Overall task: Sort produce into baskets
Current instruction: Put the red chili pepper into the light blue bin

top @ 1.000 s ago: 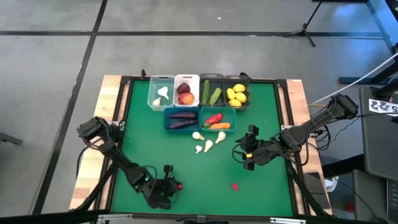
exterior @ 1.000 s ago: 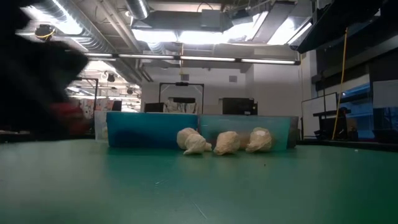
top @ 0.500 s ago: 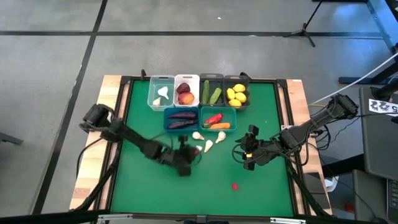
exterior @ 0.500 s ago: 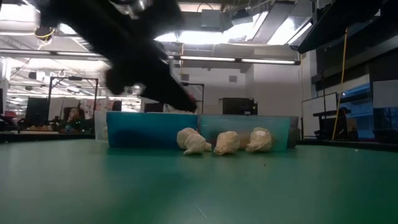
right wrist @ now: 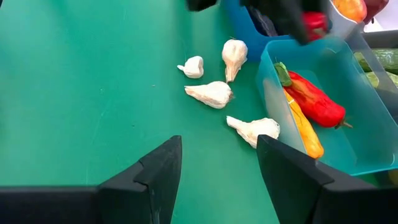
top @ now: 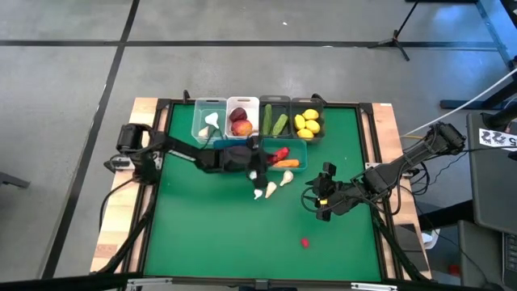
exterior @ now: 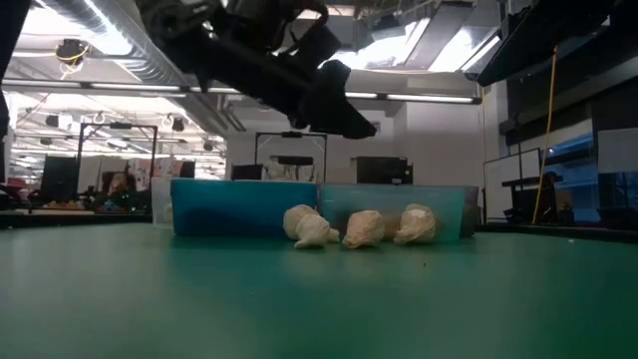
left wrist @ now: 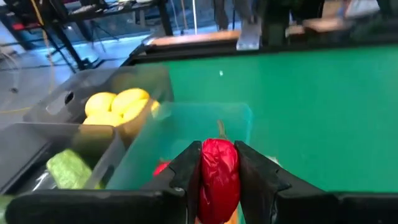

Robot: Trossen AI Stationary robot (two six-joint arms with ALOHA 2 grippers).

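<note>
My left gripper (left wrist: 219, 163) is shut on a red pepper (left wrist: 219, 177) and hangs over the near left part of the teal bin (top: 297, 145), which holds a red pepper and an orange carrot. It also shows in the high view (top: 258, 155) and the low view (exterior: 344, 105). Several white garlic bulbs (top: 270, 189) lie on the green mat just in front of the blue bin (top: 218, 155) and the teal bin. My right gripper (right wrist: 217, 168) is open and empty, high over the mat to the right of the garlic (top: 312, 199). My left gripper pinches the red pepper by its two sides (left wrist: 219, 186) between its two fingers. The pepper's stem end sticks out past the fingertips. The fingers come slanting from the table's left. The pepper is lifted clear, above the teal bin.
The far row holds a clear bin with garlic (top: 208, 121), a white bin with peaches (top: 241, 118), and dark bins with cucumbers (top: 275, 121) and lemons (top: 308, 123). The blue bin holds eggplants. A small red piece (top: 305, 241) lies on the mat near the front right.
My left gripper has carried the red pepper from the table's near left part up and toward the far edge and the right, past the garlic, to above the teal bin. It has stayed shut on the pepper, which is clear of the mat.
</note>
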